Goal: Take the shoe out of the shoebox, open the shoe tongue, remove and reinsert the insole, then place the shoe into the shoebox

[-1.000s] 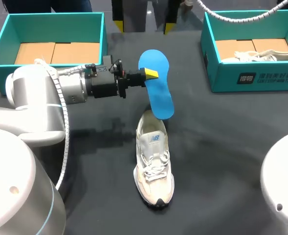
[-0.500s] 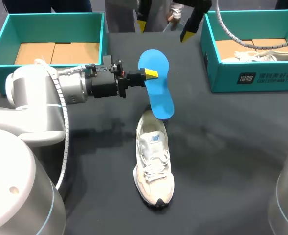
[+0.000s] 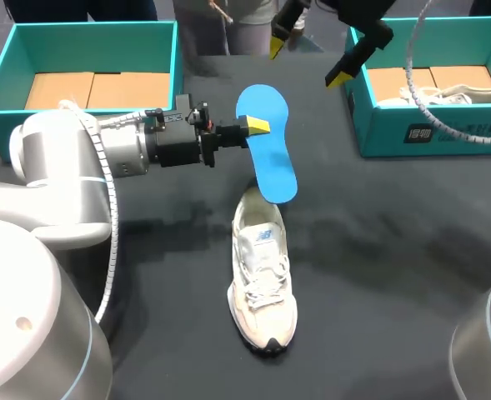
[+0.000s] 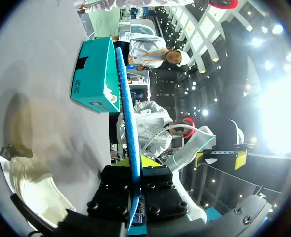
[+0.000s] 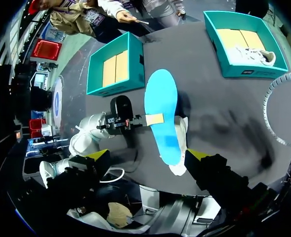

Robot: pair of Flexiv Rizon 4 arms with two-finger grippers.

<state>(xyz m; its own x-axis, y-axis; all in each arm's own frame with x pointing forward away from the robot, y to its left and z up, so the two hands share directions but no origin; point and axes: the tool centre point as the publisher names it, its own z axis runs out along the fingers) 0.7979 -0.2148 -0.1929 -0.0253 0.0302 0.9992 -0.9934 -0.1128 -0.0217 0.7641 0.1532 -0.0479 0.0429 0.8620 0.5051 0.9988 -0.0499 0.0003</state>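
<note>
2 steps left, I'd say: insole out, pinched in the left jaws above the shoe; right jaws wide open.

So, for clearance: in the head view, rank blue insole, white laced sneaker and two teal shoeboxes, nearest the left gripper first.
1. Blue insole: held by left gripper.
2. White sneaker: just beneath it.
3. Left shoebox, then right shoebox.

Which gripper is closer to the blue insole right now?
Left. The left gripper is shut on the insole above the shoe; the right gripper hangs open beyond it, near the right shoebox.
</note>
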